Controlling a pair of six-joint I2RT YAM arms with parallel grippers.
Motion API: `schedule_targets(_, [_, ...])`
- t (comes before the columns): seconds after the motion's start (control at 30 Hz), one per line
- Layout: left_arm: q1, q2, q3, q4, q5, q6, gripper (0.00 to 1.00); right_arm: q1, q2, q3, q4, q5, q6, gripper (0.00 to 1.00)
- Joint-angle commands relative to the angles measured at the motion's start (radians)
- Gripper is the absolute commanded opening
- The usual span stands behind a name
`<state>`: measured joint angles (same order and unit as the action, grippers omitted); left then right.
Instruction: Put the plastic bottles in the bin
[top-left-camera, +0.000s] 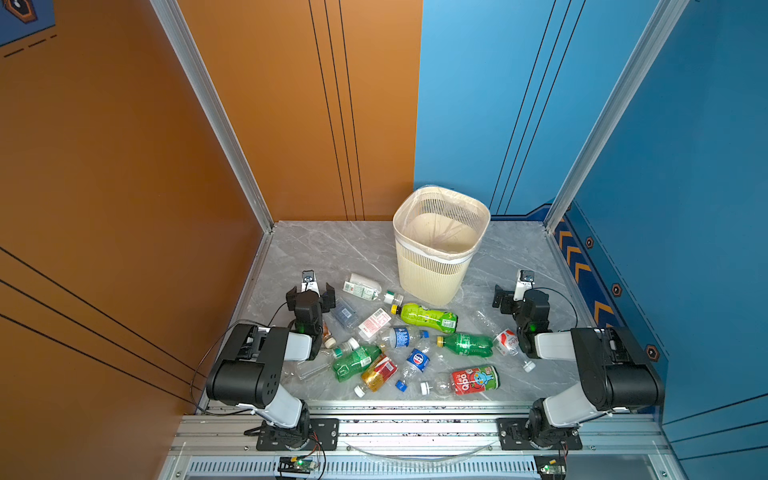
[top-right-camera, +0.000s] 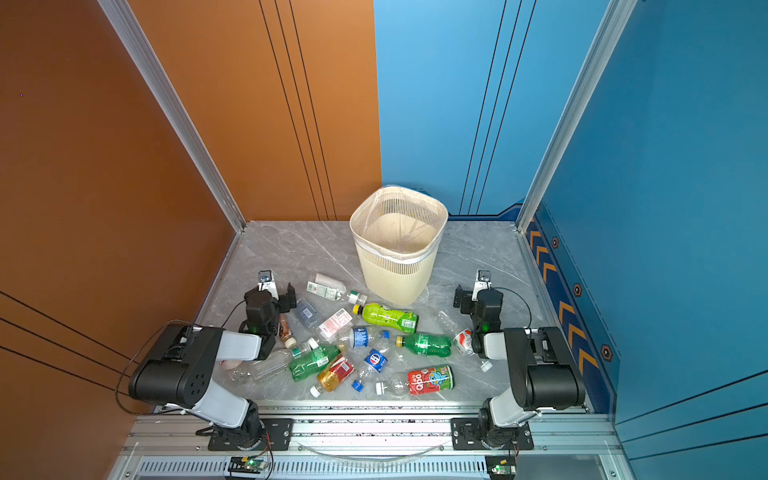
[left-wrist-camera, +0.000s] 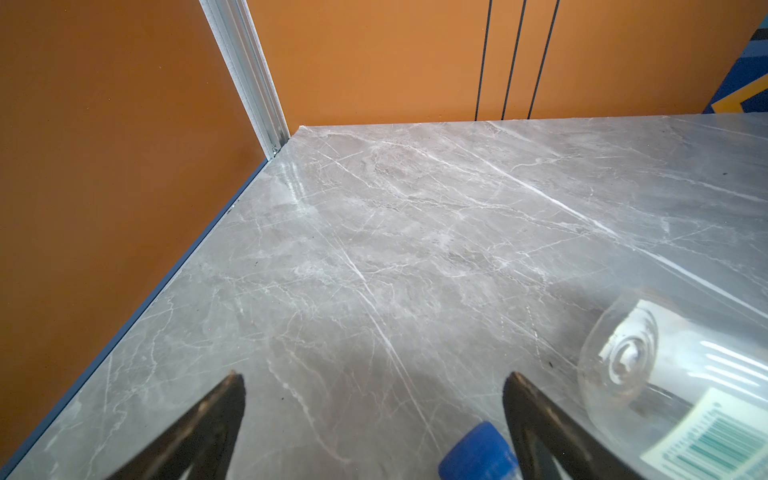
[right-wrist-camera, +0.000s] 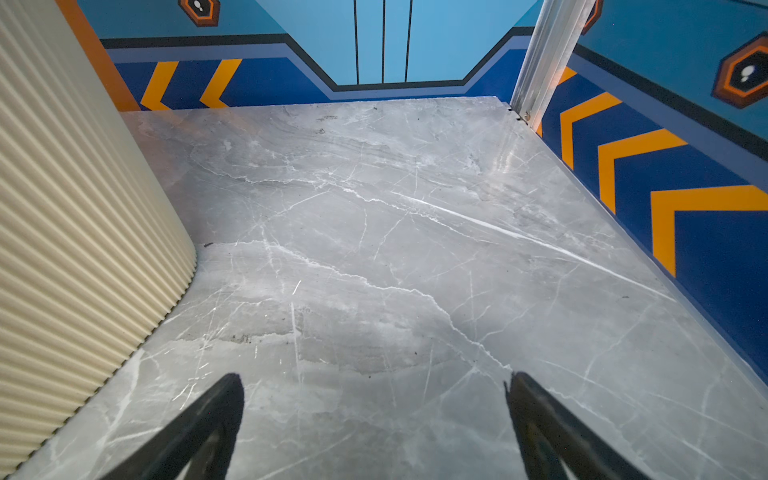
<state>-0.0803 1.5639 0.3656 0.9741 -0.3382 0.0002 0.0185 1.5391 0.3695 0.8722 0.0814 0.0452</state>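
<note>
Several plastic bottles lie scattered on the grey marble table (top-left-camera: 316, 245). Among them are a bright green one (top-left-camera: 426, 318), a dark green one (top-left-camera: 467, 344), a red-labelled one (top-left-camera: 473, 380) and a blue-labelled one (top-left-camera: 417, 360). The cream bin (top-left-camera: 432, 274) stands behind them with a clear liner, and only the liner shows inside. My left gripper (top-left-camera: 311, 296) hangs open at the pile's left edge. In the left wrist view a blue cap (left-wrist-camera: 478, 453) sits between its jaws (left-wrist-camera: 374, 376), and a clear bottle (left-wrist-camera: 665, 395) lies beside them. My right gripper (right-wrist-camera: 374, 376) is open over bare table beside the bin's ribbed wall (right-wrist-camera: 83, 228).
An orange wall (top-left-camera: 124, 187) closes the left side and a blue wall (top-left-camera: 685, 208) the right, with aluminium posts (top-left-camera: 216, 116) at the back corners. A metal rail (top-left-camera: 415, 428) carrying both arm bases runs along the front edge. A red-and-white bottle (top-left-camera: 507, 343) lies against the right arm.
</note>
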Motion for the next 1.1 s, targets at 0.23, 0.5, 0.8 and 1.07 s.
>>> schedule_targets(0.23, [0.016, 0.004, 0.006, -0.028, 0.029, -0.008, 0.98, -0.006, -0.005, 0.017, -0.016, -0.006, 0.013, 1.00])
schedule_targets(0.5, [0.017, 0.003, 0.007, -0.031, 0.033, -0.009, 0.98, -0.008, -0.006, 0.017, -0.016, -0.008, 0.015, 1.00])
schedule_targets(0.8, [-0.067, -0.435, 0.088, -0.532, -0.134, -0.077, 0.97, 0.006, -0.260, 0.350, -0.743, 0.110, 0.218, 1.00])
schedule_targets(1.07, [0.039, -0.880, 0.102, -1.017, 0.045, -0.519, 0.98, -0.095, -0.558, 0.212, -0.887, -0.232, 0.400, 1.00])
